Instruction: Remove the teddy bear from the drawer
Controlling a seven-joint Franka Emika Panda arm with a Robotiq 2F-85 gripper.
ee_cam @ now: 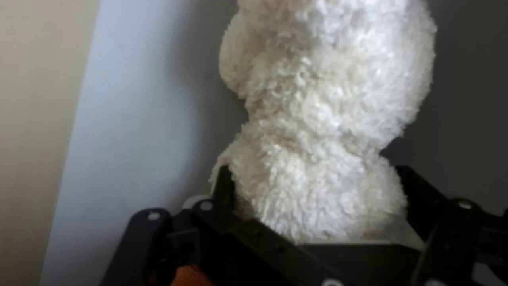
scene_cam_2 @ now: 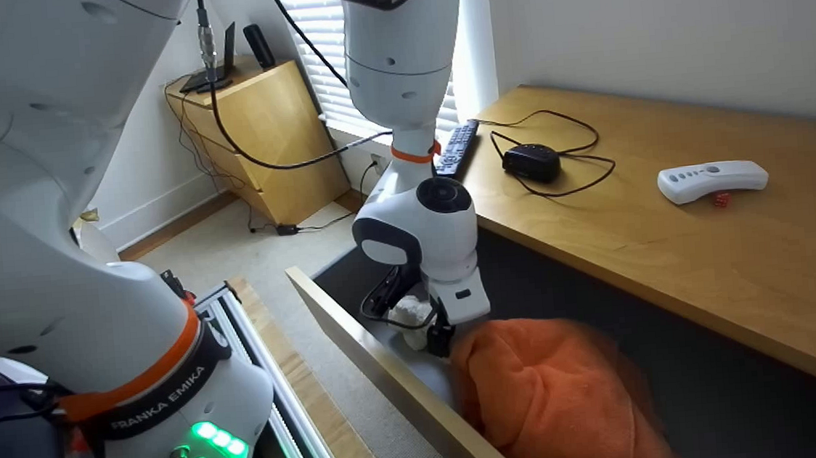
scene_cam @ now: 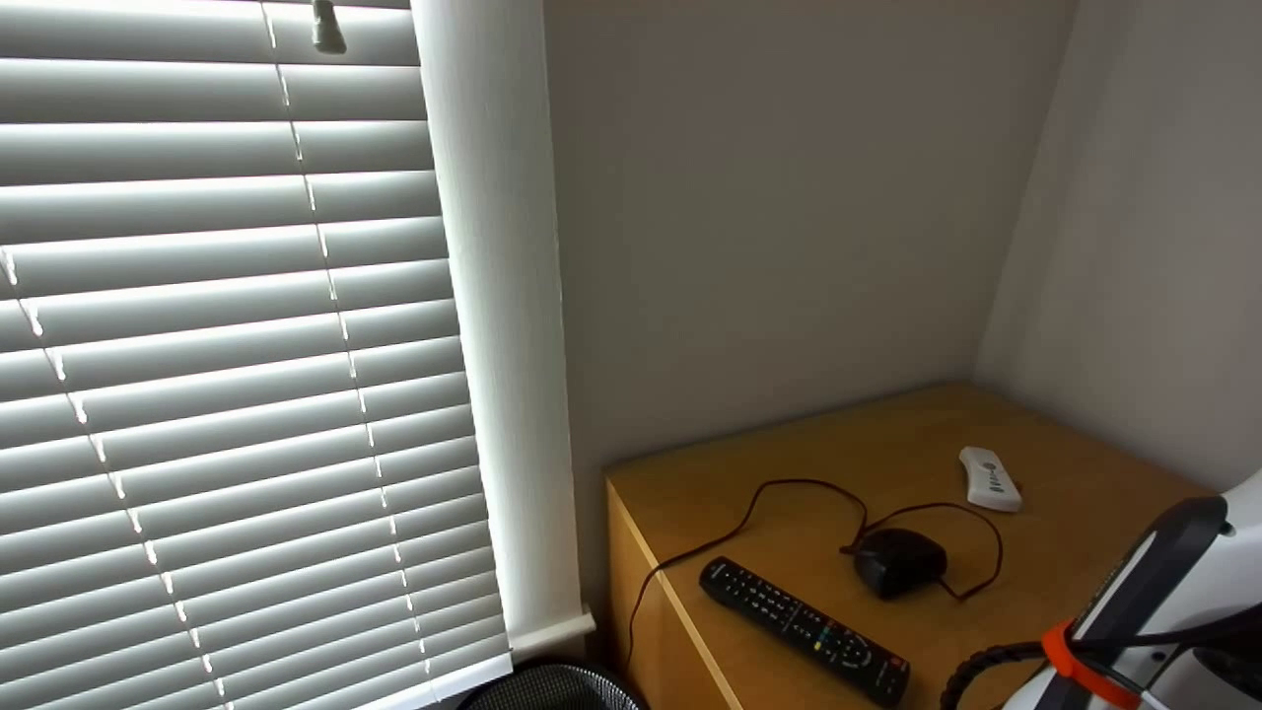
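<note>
The teddy bear, cream-white and fluffy, is in the open drawer (scene_cam_2: pixel 399 381), near its front panel, in an exterior view (scene_cam_2: pixel 412 314). In the wrist view it fills the middle, its rounded upper part at the top (ee_cam: pixel 329 87). My gripper (scene_cam_2: pixel 440 339) points down into the drawer. In the wrist view its fingers (ee_cam: pixel 315 180) are spread wide on either side of the bear's lower body. Fur touches both fingers, and no squeezing shows. Part of the bear is hidden by the hand and cable. The bear and gripper are out of view in an exterior view that shows the desktop.
An orange cloth (scene_cam_2: pixel 551 385) lies in the drawer beside the gripper, its edges blurred. The wooden desktop (scene_cam_2: pixel 642 240) overhangs the drawer's back. On it are a white device (scene_cam_2: pixel 713 179), a red die (scene_cam_2: pixel 722 200), a black corded mouse (scene_cam_2: pixel 532 162) and a remote (scene_cam_2: pixel 457 149).
</note>
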